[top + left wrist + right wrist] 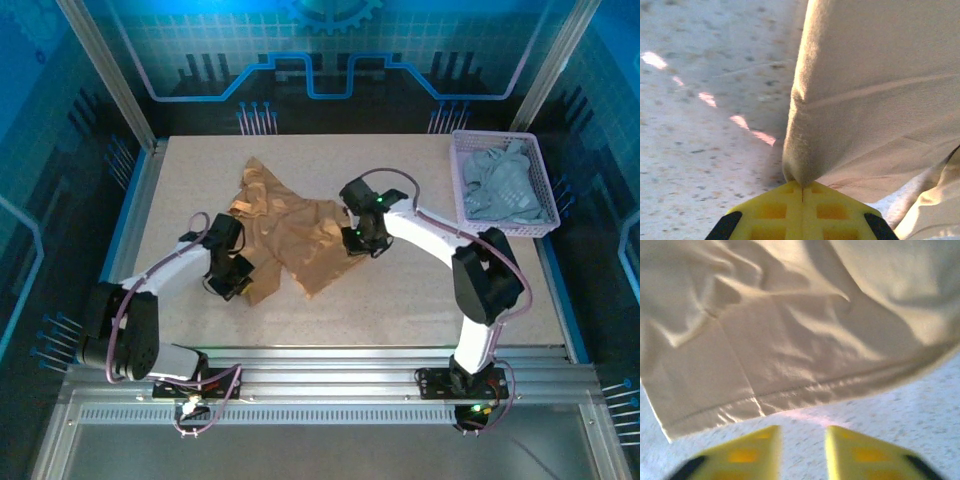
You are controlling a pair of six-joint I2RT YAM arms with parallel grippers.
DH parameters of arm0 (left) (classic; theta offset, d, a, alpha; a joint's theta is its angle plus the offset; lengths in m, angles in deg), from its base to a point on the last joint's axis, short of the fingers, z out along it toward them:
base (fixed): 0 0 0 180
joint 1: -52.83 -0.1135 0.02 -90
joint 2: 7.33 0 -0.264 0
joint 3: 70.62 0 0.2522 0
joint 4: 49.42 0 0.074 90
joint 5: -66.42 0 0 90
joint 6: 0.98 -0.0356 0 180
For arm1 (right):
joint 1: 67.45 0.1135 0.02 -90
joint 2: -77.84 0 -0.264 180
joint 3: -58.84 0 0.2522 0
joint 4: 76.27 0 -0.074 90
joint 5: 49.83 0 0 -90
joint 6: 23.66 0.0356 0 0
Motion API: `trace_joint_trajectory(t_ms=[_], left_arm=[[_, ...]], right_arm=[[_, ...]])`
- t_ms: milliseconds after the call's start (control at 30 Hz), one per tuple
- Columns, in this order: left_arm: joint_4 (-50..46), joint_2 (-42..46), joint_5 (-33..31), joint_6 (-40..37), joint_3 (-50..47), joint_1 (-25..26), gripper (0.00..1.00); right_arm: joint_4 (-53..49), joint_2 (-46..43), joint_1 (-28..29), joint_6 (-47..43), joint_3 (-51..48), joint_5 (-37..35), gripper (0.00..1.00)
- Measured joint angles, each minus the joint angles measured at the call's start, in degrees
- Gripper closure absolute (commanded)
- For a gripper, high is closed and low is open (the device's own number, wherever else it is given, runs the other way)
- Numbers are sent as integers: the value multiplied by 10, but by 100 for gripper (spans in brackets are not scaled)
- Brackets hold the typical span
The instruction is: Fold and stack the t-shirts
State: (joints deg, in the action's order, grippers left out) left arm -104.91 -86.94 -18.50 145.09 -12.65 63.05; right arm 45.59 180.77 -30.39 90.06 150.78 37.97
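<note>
Nearest, left gripper (802, 186) clenched on a lower edge of the tan t-shirt (290, 225), cloth drawn up taut from the pinch above the speckled surface (400, 300). A little farther, right gripper (802, 440) released, yellow fingers (760, 447) apart, low over bare surface just short of the shirt's stitched hem, not touching it. Beyond both, rest of the tan t-shirt crumpled across the middle of the surface. Farthest, at the right rear corner, pale grey-blue t-shirt (505, 185) bunched inside the lavender mesh basket (490, 134)
</note>
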Motion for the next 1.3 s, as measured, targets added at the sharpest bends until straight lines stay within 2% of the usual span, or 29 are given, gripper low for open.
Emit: trace_joint_trajectory(t_ms=[100,300,433,567,667,733,800,833,867,900,1067,1167,1300], left_arm=[[-7,2,-4,-14,-4,-12,100],[-9,2,-4,-31,-4,-22,100],[-9,2,-4,-39,-5,-31,100],[-9,2,-3,-40,-7,-39,100],[-9,2,-3,-42,-9,-41,100],[-9,2,-3,-43,-9,-41,100],[-9,2,-3,-48,-9,-41,100],[-9,2,-3,-51,-9,-41,100],[-9,2,-3,-52,-9,-41,100],[-11,2,-3,-55,-9,-41,100],[-21,9,-6,-68,-9,-44,100],[-28,24,-11,-70,-9,-47,100],[-33,38,-15,-70,-9,-48,100]], right_arm=[[12,4,64,-48,-2,4,32],[14,79,160,-108,58,22,29],[12,126,189,-128,98,28,28],[2,163,198,-137,121,28,33],[-4,183,203,-137,129,26,44],[-8,195,210,-134,131,20,59],[-10,198,215,-130,134,9,82],[-10,198,216,-129,134,4,90],[-10,198,216,-123,133,-2,97],[-10,196,214,-117,131,-7,100],[-5,126,184,-85,85,-41,100],[-1,30,130,-59,63,-53,100],[24,-73,20,-35,83,-55,100]])
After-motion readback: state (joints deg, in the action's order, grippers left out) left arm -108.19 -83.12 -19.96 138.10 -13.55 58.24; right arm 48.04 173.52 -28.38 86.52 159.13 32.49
